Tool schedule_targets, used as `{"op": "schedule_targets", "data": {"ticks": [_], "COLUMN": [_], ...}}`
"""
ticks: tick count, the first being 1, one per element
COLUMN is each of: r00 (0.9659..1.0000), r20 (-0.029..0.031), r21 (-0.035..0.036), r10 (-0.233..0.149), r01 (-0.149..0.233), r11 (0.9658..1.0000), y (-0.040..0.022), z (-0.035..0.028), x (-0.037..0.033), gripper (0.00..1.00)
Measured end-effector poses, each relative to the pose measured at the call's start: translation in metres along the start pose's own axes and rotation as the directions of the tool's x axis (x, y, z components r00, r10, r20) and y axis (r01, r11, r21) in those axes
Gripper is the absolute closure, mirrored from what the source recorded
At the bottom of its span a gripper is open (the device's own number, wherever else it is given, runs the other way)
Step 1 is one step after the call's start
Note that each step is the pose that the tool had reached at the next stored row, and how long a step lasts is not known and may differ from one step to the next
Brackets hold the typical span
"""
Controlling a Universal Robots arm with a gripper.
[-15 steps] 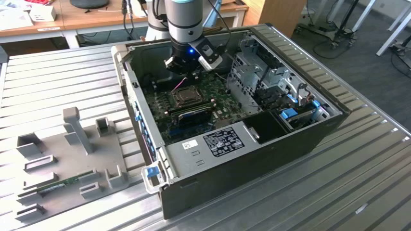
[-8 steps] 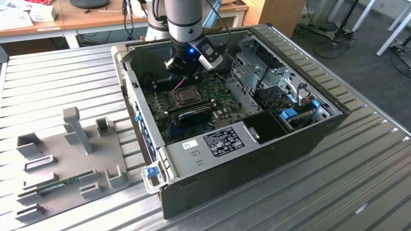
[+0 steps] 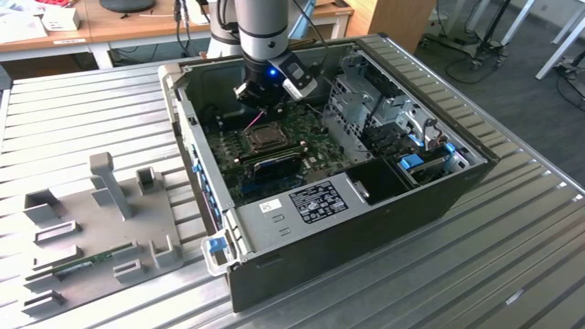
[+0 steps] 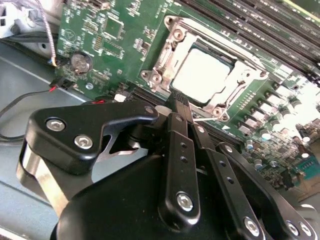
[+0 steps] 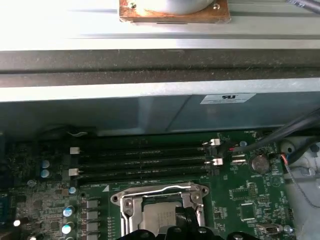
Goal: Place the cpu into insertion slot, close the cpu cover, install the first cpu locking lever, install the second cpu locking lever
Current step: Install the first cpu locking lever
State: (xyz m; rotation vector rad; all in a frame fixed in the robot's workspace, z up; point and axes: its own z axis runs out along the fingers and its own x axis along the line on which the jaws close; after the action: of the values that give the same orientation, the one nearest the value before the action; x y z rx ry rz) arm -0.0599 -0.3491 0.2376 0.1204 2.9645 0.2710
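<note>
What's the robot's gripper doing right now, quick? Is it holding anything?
Gripper: fingers closed together, nothing visibly held, tips close to the cpu cover.

Robotics lab; slatted metal workbench [image 3: 512, 226], opened computer tower [image 3: 366, 260], wooden desks [image 3: 137, 24] behind

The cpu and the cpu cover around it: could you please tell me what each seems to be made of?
The cpu: likely metal on top, a pale, matte, flat face. The cpu cover: probably stamped steel, bare silver, with bright glints on its edges.
</note>
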Motion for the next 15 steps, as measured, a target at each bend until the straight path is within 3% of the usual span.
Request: {"op": "schedule_targets", "data": {"ticks": [5, 6, 11, 15], "r00": [0.9962, 0.9959, 0.9958, 0.9953], "r20": [-0.0856, -0.0885, -0.0898, -0.0954], "r21": [0.0089, 0.0093, 0.0095, 0.0046], "r10": [0.015, 0.016, 0.016, -0.014], "r01": [-0.015, -0.015, -0.015, 0.014], "r11": [0.9999, 0.9998, 0.9998, 0.9999], "y": [0.0, 0.0, 0.0009, 0.0025], "z": [0.0008, 0.0008, 0.0009, 0.0015], "x": [-0.002, -0.002, -0.002, -0.0017], "gripper": [0.9, 0.9, 0.9, 0.9]}}
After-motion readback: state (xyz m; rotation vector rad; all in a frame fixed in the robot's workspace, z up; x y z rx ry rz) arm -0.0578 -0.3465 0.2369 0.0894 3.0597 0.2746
